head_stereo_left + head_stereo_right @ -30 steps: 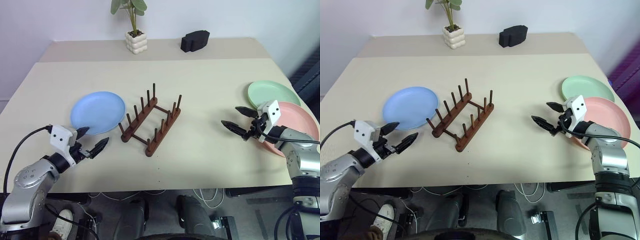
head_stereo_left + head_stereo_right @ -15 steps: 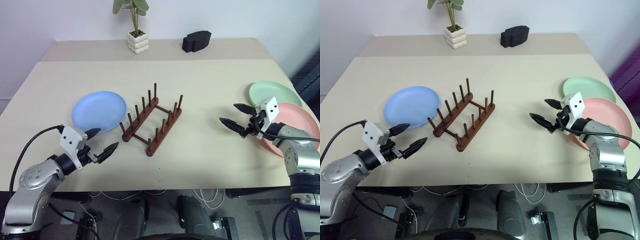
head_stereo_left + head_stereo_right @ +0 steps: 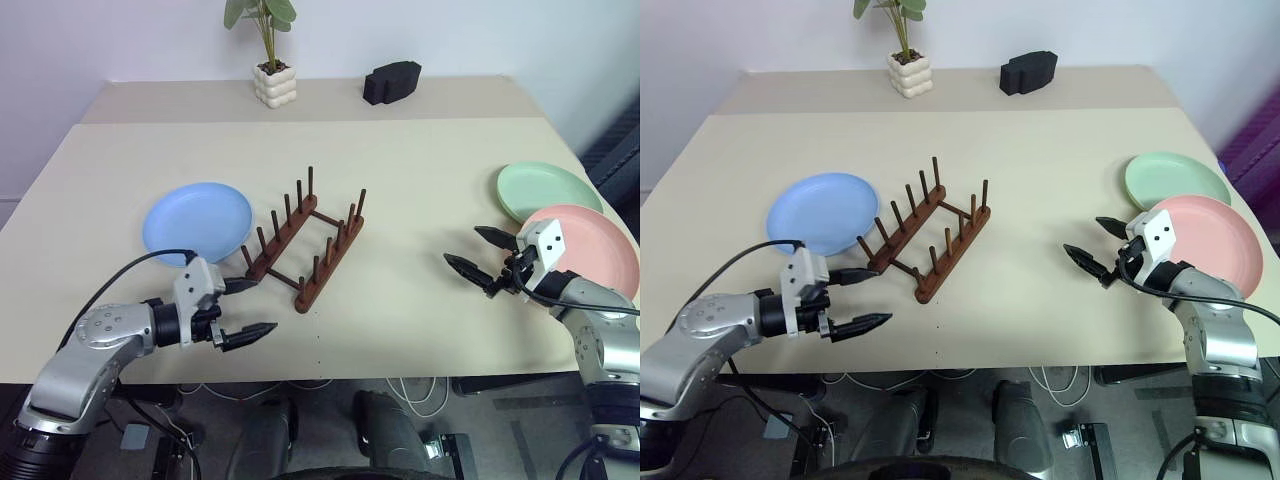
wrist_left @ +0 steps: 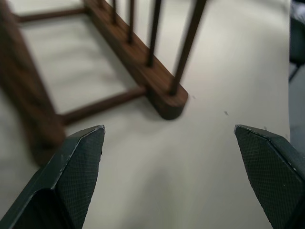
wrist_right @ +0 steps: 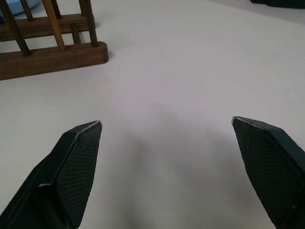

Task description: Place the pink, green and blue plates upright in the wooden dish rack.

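The dark wooden dish rack (image 3: 305, 245) stands empty mid-table, its near end also in the left wrist view (image 4: 157, 90). A sky blue plate (image 3: 197, 220) lies flat to its left. At the right edge the pink plate (image 3: 590, 250) lies flat, overlapping the green plate (image 3: 545, 190) behind it. My left gripper (image 3: 248, 308) is open just in front of the rack's near left corner, pointing right, holding nothing. Open too, my right gripper (image 3: 478, 256) hovers left of the pink plate, pointing towards the rack, nothing between its fingers.
A potted plant (image 3: 271, 70) in a white pot and a black object (image 3: 390, 82) sit at the table's far edge. A black cable (image 3: 120, 285) loops from my left arm. Bare tabletop (image 3: 410, 290) lies between rack and right gripper.
My left gripper has swung rightward from beside the blue plate to the rack's near corner and turned to point right. The right gripper has barely shifted.
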{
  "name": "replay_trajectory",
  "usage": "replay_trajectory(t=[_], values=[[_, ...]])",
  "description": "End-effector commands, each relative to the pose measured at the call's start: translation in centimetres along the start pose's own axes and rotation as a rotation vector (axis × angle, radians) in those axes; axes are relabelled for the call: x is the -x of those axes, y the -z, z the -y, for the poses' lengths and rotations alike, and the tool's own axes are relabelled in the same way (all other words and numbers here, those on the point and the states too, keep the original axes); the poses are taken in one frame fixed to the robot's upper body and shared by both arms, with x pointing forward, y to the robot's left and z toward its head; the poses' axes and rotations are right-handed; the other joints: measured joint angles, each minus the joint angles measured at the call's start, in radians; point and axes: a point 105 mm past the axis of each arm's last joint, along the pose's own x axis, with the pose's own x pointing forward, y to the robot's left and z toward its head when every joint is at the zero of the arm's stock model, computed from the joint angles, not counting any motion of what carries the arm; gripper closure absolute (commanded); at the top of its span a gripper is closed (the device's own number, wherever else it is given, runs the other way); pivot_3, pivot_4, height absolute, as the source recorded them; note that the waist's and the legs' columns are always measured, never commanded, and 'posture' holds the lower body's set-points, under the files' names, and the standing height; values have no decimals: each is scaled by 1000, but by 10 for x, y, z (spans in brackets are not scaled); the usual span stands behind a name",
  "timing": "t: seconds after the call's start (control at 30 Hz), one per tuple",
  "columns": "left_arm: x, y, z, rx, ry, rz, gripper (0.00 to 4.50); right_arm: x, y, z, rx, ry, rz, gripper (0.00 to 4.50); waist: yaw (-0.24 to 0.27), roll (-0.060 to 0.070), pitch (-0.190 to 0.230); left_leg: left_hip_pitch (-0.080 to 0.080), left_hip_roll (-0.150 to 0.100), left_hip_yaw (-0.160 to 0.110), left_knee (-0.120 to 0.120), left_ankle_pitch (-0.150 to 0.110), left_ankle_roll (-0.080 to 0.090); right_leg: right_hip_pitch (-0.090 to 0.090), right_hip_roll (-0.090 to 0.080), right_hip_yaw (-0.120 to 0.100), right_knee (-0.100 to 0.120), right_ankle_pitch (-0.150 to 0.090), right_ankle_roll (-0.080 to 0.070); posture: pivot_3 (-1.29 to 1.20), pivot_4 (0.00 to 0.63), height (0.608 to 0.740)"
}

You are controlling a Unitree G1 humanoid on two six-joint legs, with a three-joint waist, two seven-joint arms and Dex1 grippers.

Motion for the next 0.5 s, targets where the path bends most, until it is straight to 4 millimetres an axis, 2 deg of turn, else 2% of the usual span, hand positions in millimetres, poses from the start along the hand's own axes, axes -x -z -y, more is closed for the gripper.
replay_trajectory(t=[0.03, 0.17, 0.47, 0.5], values=[[-21, -1, 3, -49, -5, -15, 0, -6, -22, -1, 35, -5, 75, 12, 0, 0, 0, 0, 0, 0, 0, 0, 0, 0, 0, 0, 0, 0, 0, 0, 150, 730], [-42, 1, 7, -9, -38, 7, 0, -5, -21, -5, 30, -20, 79, 12, 0, 0, 0, 0, 0, 0, 0, 0, 0, 0, 0, 0, 0, 0, 1, 0, 150, 730], [-62, 12, -6, 51, -172, 10, 0, -10, -14, -13, 7, -32, 83, 12, 1, 0, 0, 0, 0, -1, 1, 0, 0, 1, 0, 0, 0, 0, 1, 0, 150, 730], [-63, 11, -6, 57, -174, 16, 257, -11, -15, -14, 7, -32, 85, 1, 2, 0, 0, 1, 0, -1, 1, 0, 0, 1, 0, 0, 0, 0, 1, 0, 150, 730]])
